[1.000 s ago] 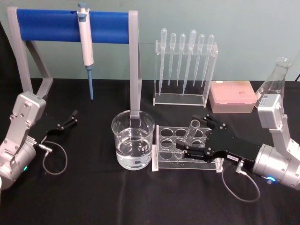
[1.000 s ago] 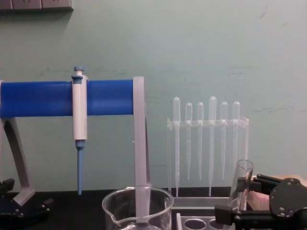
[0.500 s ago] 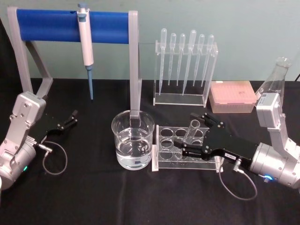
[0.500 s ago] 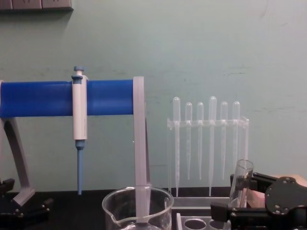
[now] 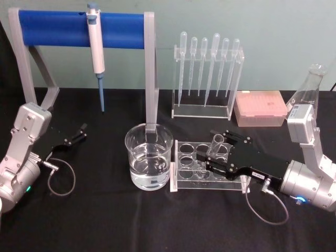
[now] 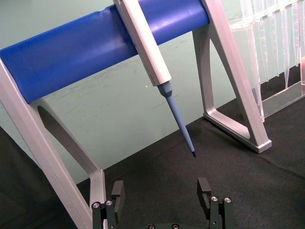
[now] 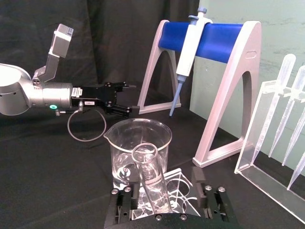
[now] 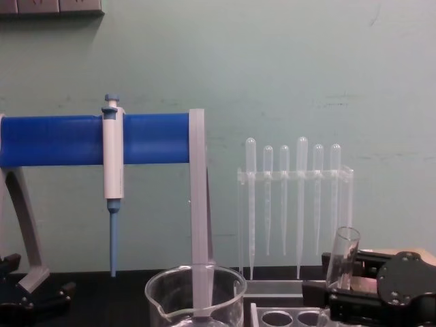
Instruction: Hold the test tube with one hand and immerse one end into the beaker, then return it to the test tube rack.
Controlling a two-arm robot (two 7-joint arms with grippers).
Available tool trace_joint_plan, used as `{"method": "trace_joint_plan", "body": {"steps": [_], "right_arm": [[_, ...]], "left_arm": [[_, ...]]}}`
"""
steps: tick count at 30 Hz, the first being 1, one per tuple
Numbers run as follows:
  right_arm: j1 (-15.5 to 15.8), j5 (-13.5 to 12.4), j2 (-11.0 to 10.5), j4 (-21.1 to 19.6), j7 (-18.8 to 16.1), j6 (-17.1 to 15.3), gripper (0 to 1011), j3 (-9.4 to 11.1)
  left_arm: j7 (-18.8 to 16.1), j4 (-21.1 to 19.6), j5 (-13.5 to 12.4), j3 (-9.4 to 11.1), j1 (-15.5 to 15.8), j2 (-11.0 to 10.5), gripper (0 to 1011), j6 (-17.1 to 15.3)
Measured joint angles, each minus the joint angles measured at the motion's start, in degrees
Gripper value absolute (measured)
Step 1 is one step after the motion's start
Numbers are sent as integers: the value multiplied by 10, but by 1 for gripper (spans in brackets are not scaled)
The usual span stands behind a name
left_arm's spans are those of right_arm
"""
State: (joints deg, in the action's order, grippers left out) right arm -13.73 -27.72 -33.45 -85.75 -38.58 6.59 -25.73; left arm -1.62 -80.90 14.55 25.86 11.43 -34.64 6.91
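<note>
Two arms to account for. On the right: right gripper (image 5: 208,151) reaching low over the rack (image 5: 178,182), fingers (image 7: 125,200) spread apart, not clamped on anything. Between those fingers, the test tube (image 7: 151,179), standing tilted in a rack hole, open rim up, closer to one finger than the other; hard to tell whether touching it. Just beyond the fingertips, the beaker (image 5: 148,157), holding clear liquid, set right beside the rack, likely for a short carry to the dip.

Judged as the grasp step: closing under way, no lifting yet, nothing dipped. Wide spread likely chosen to clear the tube's lean on the way in. Next, probably: finish closing gently on the glass above the rack top, lift along the tilt to avoid prying against the hole, then swing across to the beaker. Risks: smooth glass slipping, or the rack dragging along if pulled crooked.

On the left: left gripper (image 5: 80,133) parked low on the counter (image 5: 105,220), well apart from the work, fingers apart with nothing between them, pointing toward the blue stand (image 6: 71,57) and its hanging pipettor (image 6: 143,43).
</note>
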Motion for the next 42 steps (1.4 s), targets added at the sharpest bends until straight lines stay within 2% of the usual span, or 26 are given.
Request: {"method": "trace_joint_plan", "body": {"steps": [2,3,15,32,42], "right_arm": [[0,0,0,0,0,0,679,0],[0,0,0,0,0,0,609,0],[0,0,-1,-1,0,-1,236,0],[-4,8,-11,-38,15,-14,227,12],[-15,-4,-28,-81,21,-57,226,19]], "left_arm": [[0,0,0,0,0,0,1000,0],[0,0,0,0,0,0,1000,0],[0,0,0,0,0,0,1000,0],[0,0,0,0,0,0,1000,0],[0,0,0,0,0,0,1000,0]]}}
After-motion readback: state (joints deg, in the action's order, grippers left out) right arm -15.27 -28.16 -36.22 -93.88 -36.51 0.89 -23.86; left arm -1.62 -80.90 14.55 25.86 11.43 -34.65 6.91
